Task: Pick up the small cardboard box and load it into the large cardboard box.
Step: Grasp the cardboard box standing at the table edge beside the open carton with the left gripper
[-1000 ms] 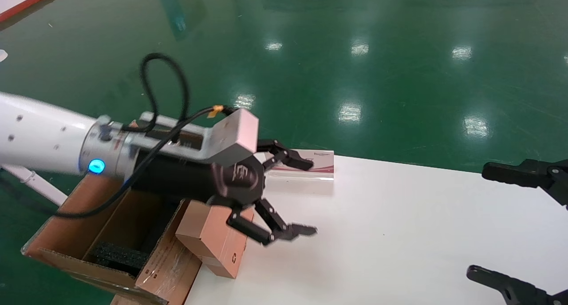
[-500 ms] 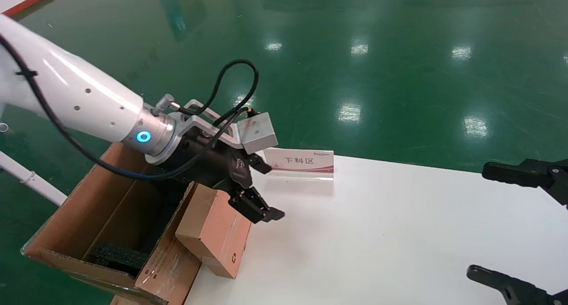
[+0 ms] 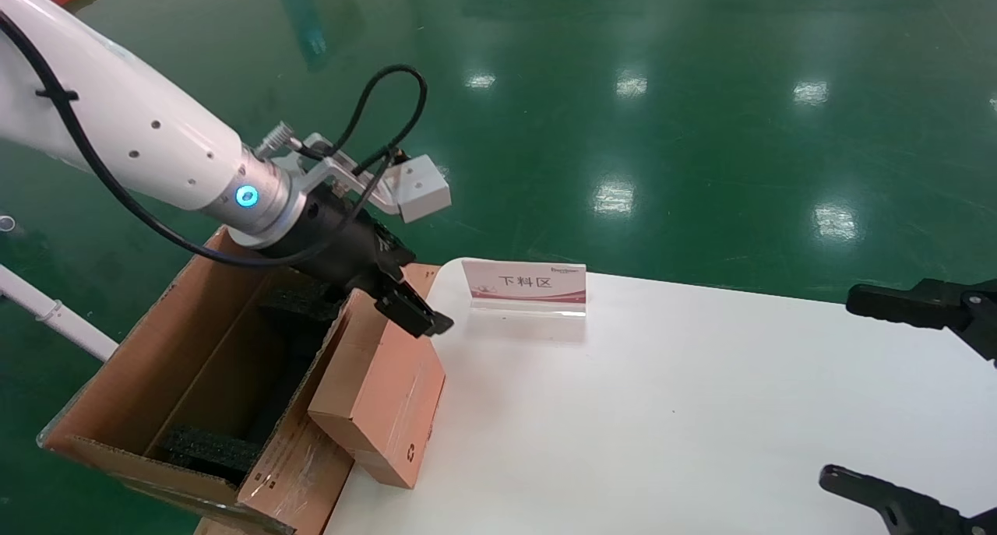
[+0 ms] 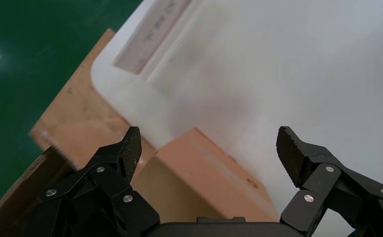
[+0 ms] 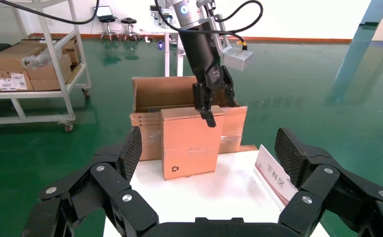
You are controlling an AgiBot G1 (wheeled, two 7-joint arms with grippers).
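The small cardboard box [image 3: 382, 399] stands on end at the white table's left edge, leaning against the large cardboard box [image 3: 140, 399], with its recycling mark low. My left gripper [image 3: 405, 305] is open and hangs over the small box's upper far edge, one finger [image 3: 417, 321] on the table side. In the left wrist view the jaws are wide apart around the small box's top [image 4: 204, 173]. The right wrist view shows the left gripper [image 5: 210, 106] atop the small box [image 5: 189, 143], with the large box [image 5: 149, 96] behind. My right gripper [image 3: 864, 395] is open and empty at the table's right.
A white and red sign [image 3: 530, 282] stands on the table [image 3: 662, 410] near its far left corner. Black foam blocks [image 3: 206, 445] lie inside the large box. Green floor surrounds the table. A shelf with cartons [image 5: 26, 64] stands far behind.
My left gripper has moved back and left from over the table to the small box's top far edge, and the arm has swung downward. The small box and right gripper have not moved.
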